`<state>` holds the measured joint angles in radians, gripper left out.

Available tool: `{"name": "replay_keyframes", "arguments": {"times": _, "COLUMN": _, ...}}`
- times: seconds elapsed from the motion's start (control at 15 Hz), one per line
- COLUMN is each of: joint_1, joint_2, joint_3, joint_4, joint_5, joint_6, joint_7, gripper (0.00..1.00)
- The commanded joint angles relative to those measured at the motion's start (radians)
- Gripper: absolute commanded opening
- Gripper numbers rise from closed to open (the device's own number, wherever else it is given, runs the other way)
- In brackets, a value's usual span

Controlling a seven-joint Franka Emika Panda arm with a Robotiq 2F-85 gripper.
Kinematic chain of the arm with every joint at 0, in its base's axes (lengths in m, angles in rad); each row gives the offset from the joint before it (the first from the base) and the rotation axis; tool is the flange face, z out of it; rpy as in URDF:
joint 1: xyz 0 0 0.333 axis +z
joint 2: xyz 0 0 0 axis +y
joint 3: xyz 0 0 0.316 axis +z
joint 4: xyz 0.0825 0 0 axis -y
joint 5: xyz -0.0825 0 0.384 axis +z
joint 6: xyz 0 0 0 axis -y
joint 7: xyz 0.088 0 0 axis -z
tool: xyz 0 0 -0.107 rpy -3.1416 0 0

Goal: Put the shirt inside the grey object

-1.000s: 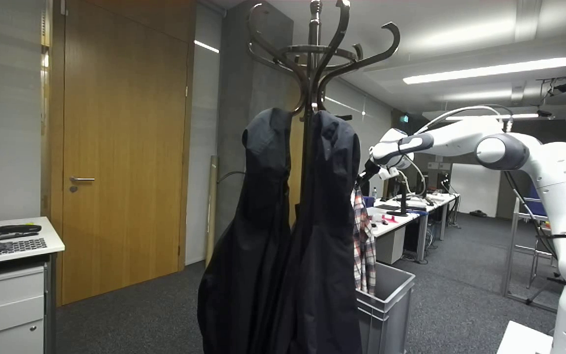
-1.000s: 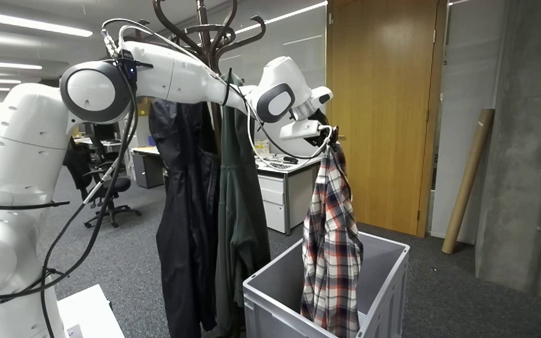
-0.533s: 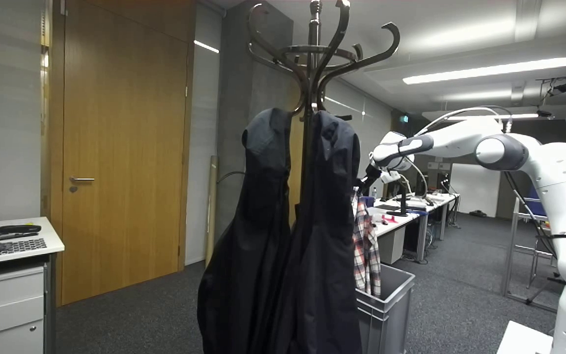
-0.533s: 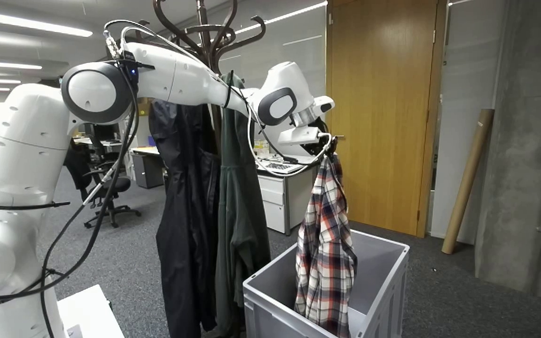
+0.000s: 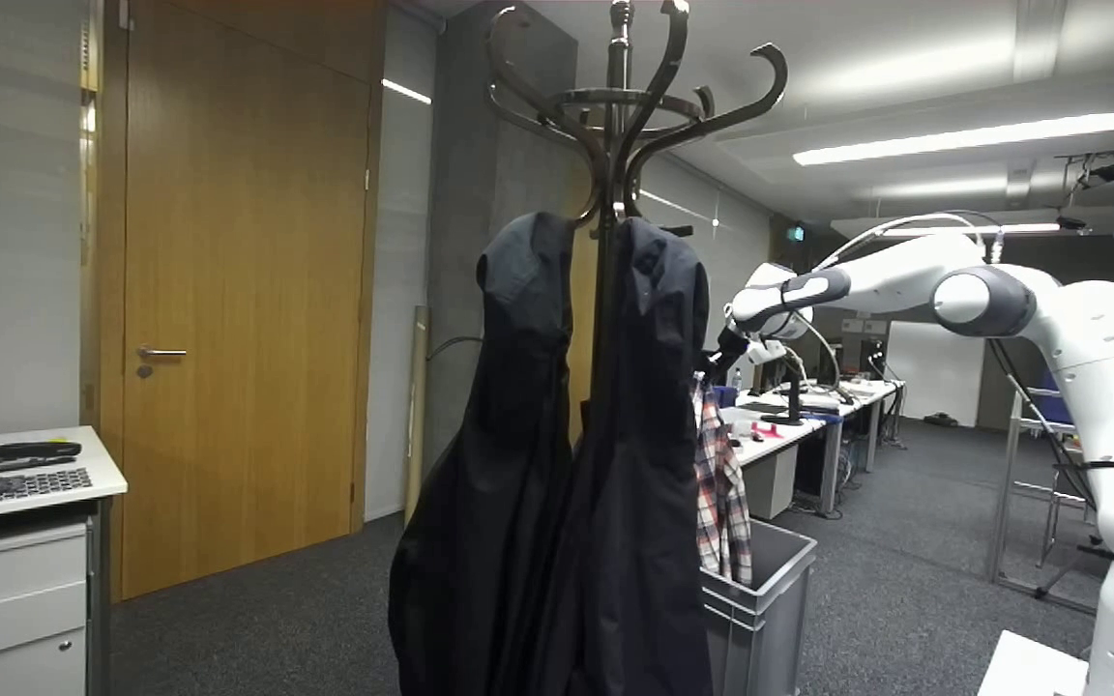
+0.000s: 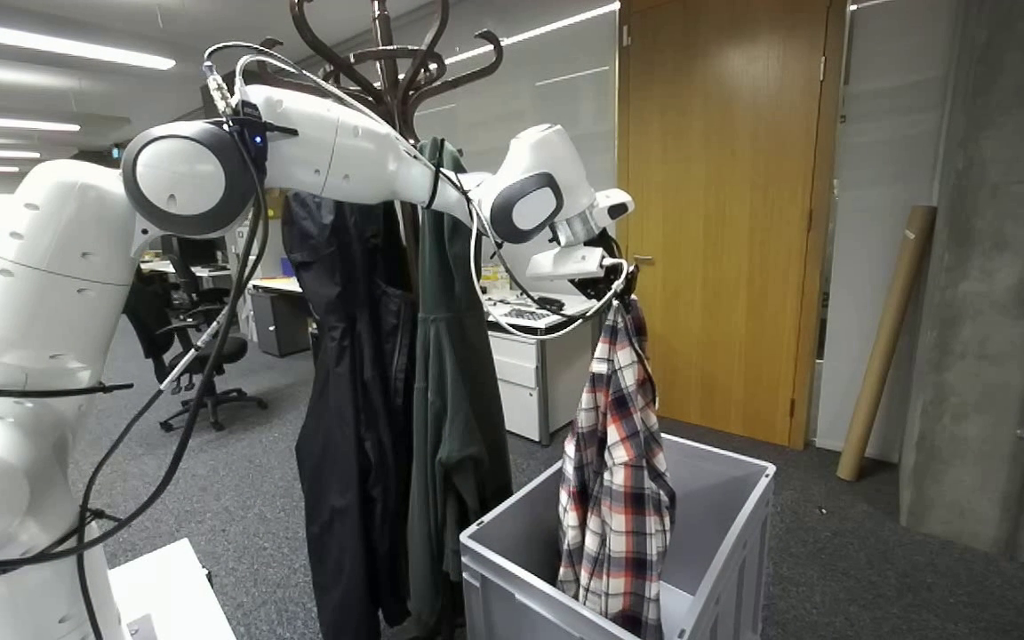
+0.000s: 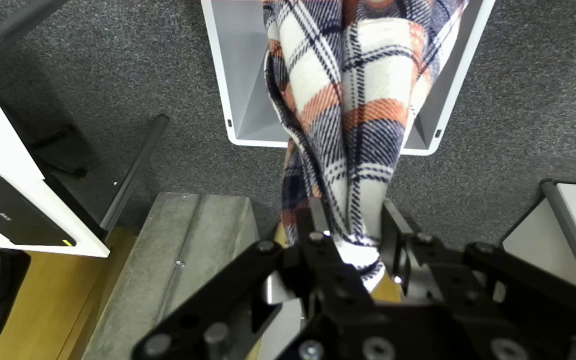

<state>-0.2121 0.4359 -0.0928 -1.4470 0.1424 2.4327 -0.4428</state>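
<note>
Holding tight to the plaid shirt with the hand, pinched around a bunch of cloth at the top end. Hanging long and loose from there, down into the open grey bin, with the low part inside and the top part up well above it. In the wrist view, with bits of the bin wall showing to the left and to the right of the cloth, so lined up with the opening. Cannot tell about the very bottom of the shirt: tucked out of sight behind the near rim in an exterior view, so maybe touching the bin floor, maybe not. Also partly covered in an exterior view by a dark coat, hanging near and to the left on the coat stand.

Looks more than half done. Finished, by the look of it: getting a good hold and bringing the shirt to the bin. Not yet done: putting the top part in and letting go. Probably needs to go lower first, then to spread the hand and back away. Might flop over the rim if dropped from so high.
</note>
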Motion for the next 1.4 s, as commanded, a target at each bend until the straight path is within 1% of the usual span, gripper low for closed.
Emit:
{"name": "replay_keyframes", "arguments": {"times": 0.0, "joint_1": -0.017, "joint_2": 0.027, "joint_3": 0.023, "joint_4": 0.023, "joint_5": -0.027, "joint_6": -0.039, "joint_7": 0.016, "gripper": 0.07}}
{"name": "replay_keyframes", "arguments": {"times": 0.47, "joint_1": -0.014, "joint_2": 0.167, "joint_3": 0.016, "joint_4": 0.134, "joint_5": -0.069, "joint_6": -0.209, "joint_7": 0.048, "gripper": 0.07}}
{"name": "replay_keyframes", "arguments": {"times": 0.87, "joint_1": -0.016, "joint_2": 0.270, "joint_3": 0.016, "joint_4": 0.266, "joint_5": -0.093, "joint_6": -0.370, "joint_7": 0.071, "gripper": 0.07}}
{"name": "replay_keyframes", "arguments": {"times": 1.33, "joint_1": -0.017, "joint_2": 0.381, "joint_3": 0.016, "joint_4": 0.416, "joint_5": -0.117, "joint_6": -0.569, "joint_7": 0.067, "gripper": 0.07}}
